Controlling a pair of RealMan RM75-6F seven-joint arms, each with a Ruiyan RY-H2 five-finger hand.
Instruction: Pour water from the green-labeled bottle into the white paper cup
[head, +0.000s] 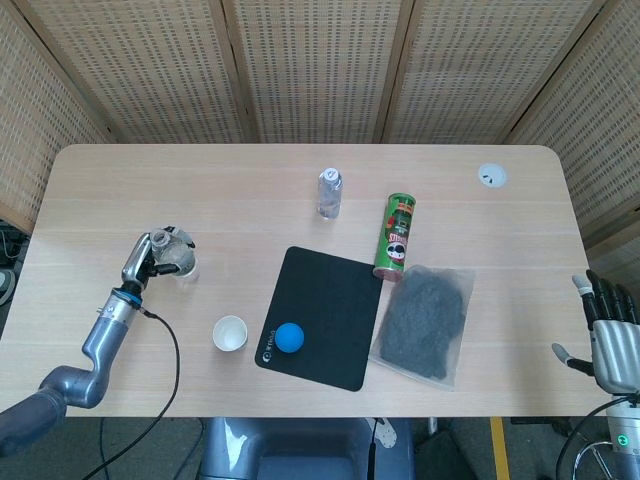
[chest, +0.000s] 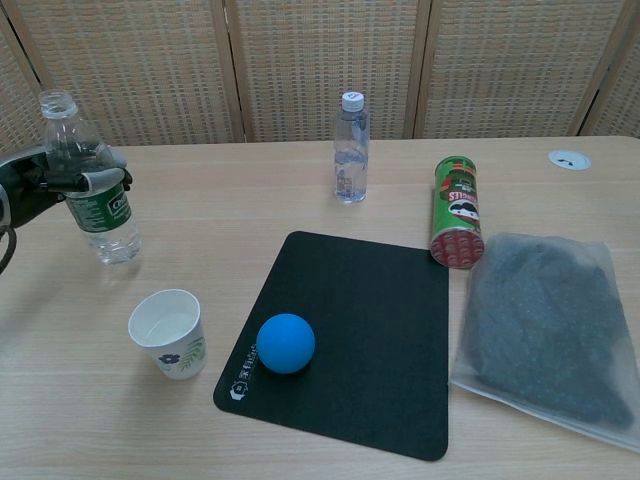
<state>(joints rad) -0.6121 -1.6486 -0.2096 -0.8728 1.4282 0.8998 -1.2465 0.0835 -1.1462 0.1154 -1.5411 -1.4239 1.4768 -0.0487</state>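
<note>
Fingers (chest: 100, 181) of the left hand (chest: 40, 185) grip the green-labeled bottle (chest: 88, 185), uncapped, beyond the white paper cup (chest: 168, 332)

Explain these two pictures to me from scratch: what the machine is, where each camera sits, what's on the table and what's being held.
This is a two-armed robot with humanlike hands, steered remotely by a person. One picture looks down from its head, the other looks forward from its chest.

Its left hand grips the green-labeled bottle, uncapped and upright. The right hand waits open off the table's right edge.

On the table: the white paper cup, a black mat with a blue ball on it, a capped clear bottle, a green can lying on its side, and a clear bag of grey material.
</note>
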